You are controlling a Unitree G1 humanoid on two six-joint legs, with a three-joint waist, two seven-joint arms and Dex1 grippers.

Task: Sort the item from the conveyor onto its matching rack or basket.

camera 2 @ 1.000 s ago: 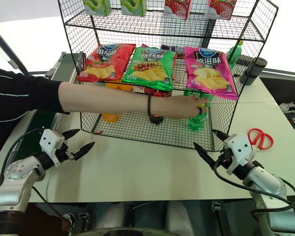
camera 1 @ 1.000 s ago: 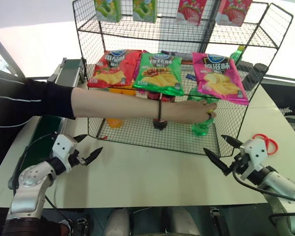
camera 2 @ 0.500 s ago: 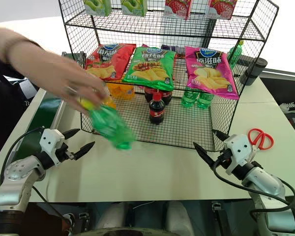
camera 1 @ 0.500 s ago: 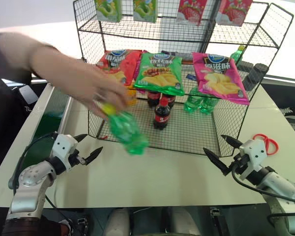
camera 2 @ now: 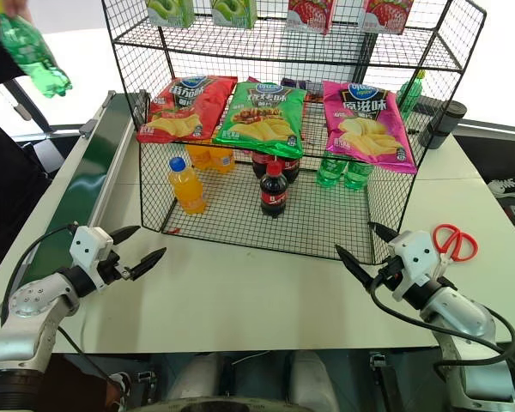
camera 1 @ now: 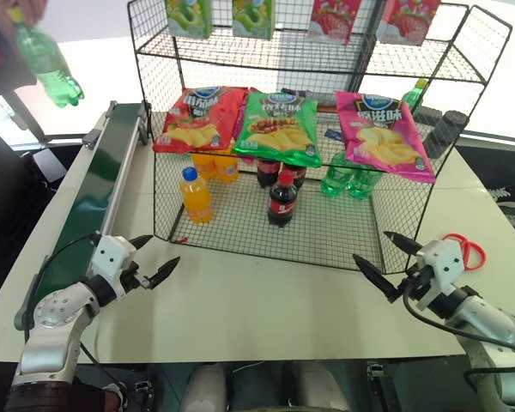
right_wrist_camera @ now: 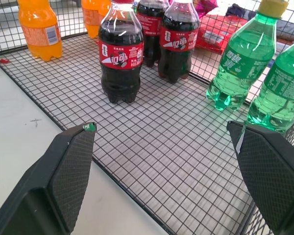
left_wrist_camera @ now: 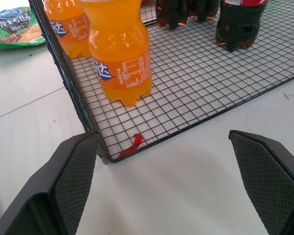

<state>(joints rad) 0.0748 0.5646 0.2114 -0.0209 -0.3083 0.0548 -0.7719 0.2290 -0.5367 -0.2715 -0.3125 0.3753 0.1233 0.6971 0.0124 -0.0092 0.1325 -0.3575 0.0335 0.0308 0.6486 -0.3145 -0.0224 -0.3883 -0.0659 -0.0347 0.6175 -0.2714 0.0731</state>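
Observation:
A person's hand (camera 1: 23, 9) holds the item, a clear-green bottle (camera 1: 50, 62) with a yellow cap, tilted in the air at the far left above the conveyor (camera 1: 94, 184). The dark-green belt runs along the table's left side. The black wire rack (camera 1: 322, 245) stands at the table's middle, its bottom basket holding orange, cola and green bottles. My left gripper (camera 1: 165, 248) hangs open near the basket's front left corner, holding nothing. My right gripper (camera 1: 369, 245) is open too, by the front right corner.
In the basket stand orange bottles (left_wrist_camera: 120, 58), cola bottles (right_wrist_camera: 120, 58) and two green bottles (right_wrist_camera: 245, 58). Chip bags (camera 1: 279, 127) lie on the middle tier. Red scissors (camera 1: 465, 249) lie on the table to the right. Bare tabletop (camera 1: 266, 300) runs along the rack's front.
The person's hand took a green bottle out of the basket and swept it left and upward to above the conveyor. Both grippers stayed still and open.

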